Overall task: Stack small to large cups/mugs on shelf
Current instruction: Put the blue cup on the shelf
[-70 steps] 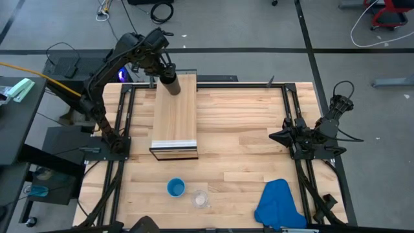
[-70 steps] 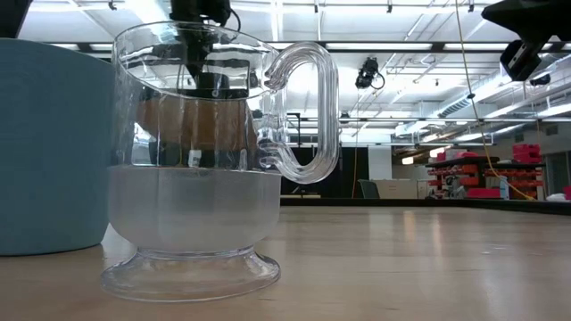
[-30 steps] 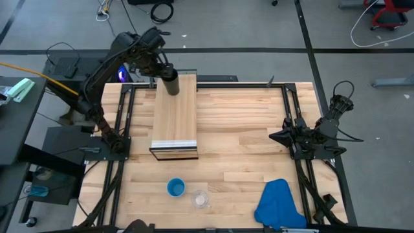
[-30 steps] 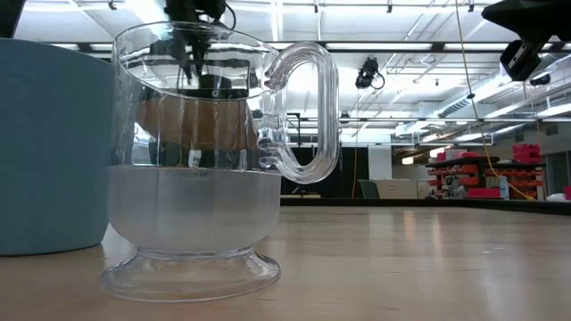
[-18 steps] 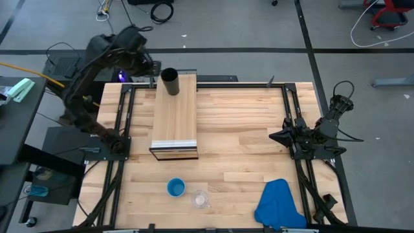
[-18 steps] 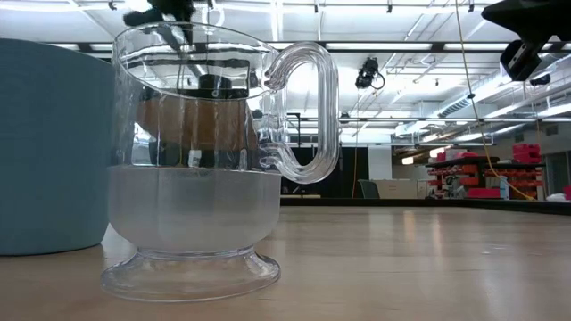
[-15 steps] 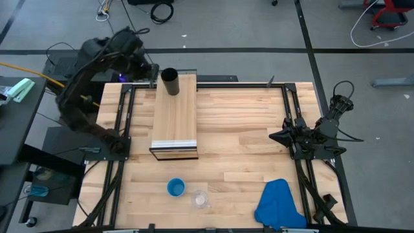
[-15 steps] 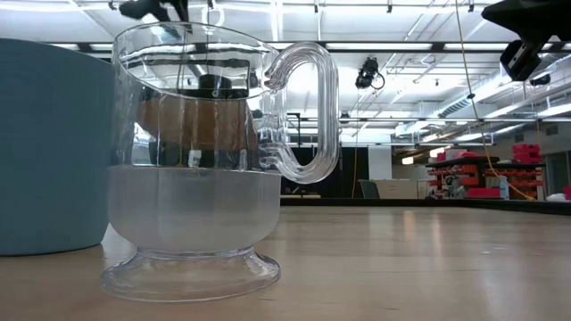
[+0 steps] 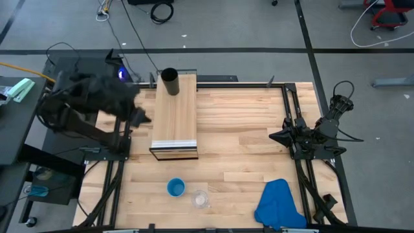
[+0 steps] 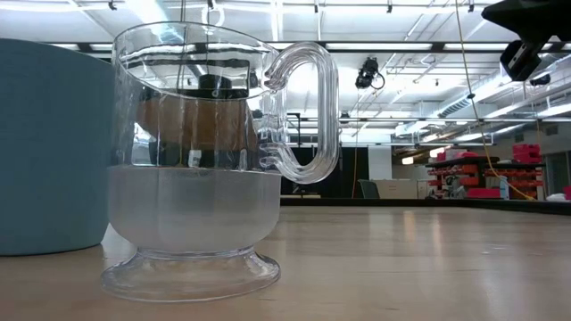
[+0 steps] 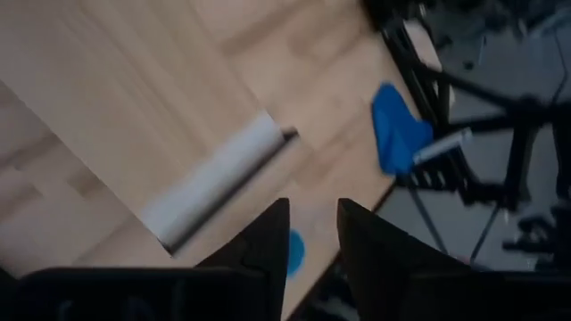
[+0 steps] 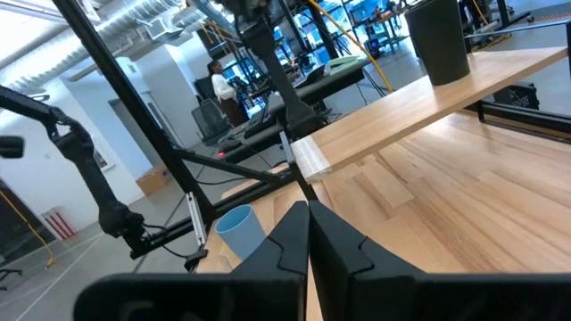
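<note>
A tall black cup (image 9: 169, 81) stands upright on the far end of the light-wood shelf (image 9: 174, 116); it also shows in the right wrist view (image 12: 437, 40). A blue cup (image 9: 176, 188) and a clear cup (image 9: 200, 199) with a handle stand on the table near its front edge, close before the low camera (image 10: 49, 147) (image 10: 214, 160). My left gripper (image 9: 141, 116) hangs blurred beside the shelf's left side, open and with nothing between its fingers (image 11: 312, 232). My right gripper (image 9: 275, 136) waits shut at the table's right (image 12: 308, 227).
A blue cloth (image 9: 279, 204) lies at the table's near right corner. Black frame rails (image 9: 123, 129) run along the table's left and right sides. Bare wooden tabletop (image 9: 239, 149) lies between the shelf and the right arm.
My left gripper has come off the black cup, swung toward the table's left edge, then toward the near edge along the shelf's left side, moving fast. The black cup stays upright on the shelf's far end.
</note>
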Controlling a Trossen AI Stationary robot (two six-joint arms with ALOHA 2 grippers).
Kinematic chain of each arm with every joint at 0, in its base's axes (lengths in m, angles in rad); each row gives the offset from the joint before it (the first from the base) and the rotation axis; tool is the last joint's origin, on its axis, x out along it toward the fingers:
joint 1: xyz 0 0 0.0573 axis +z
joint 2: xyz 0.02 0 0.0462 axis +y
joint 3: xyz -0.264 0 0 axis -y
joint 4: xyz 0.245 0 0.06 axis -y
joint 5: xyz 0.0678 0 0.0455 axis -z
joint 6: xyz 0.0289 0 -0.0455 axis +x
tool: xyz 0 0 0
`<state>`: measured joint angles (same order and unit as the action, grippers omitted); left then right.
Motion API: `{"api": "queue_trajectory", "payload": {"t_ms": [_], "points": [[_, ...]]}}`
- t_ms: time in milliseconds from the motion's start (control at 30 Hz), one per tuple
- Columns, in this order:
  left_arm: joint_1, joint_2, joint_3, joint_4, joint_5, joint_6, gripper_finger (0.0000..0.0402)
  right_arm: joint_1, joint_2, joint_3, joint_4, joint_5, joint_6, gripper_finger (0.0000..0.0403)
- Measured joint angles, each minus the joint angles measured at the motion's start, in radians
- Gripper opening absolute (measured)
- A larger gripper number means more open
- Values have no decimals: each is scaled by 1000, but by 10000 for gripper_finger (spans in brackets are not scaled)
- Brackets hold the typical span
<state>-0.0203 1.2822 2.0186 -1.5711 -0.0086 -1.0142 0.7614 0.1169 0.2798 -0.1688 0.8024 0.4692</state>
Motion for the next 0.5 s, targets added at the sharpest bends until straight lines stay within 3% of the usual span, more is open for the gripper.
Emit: {"api": "queue_trajectory", "payload": {"t_ms": [233,500], "points": [[-349,71,-64,2,-141,-192,88,0,0,0,0,0,0,16],[-516,151,-366,62,-117,-388,86,0,0,0,0,0,0,16]]}}
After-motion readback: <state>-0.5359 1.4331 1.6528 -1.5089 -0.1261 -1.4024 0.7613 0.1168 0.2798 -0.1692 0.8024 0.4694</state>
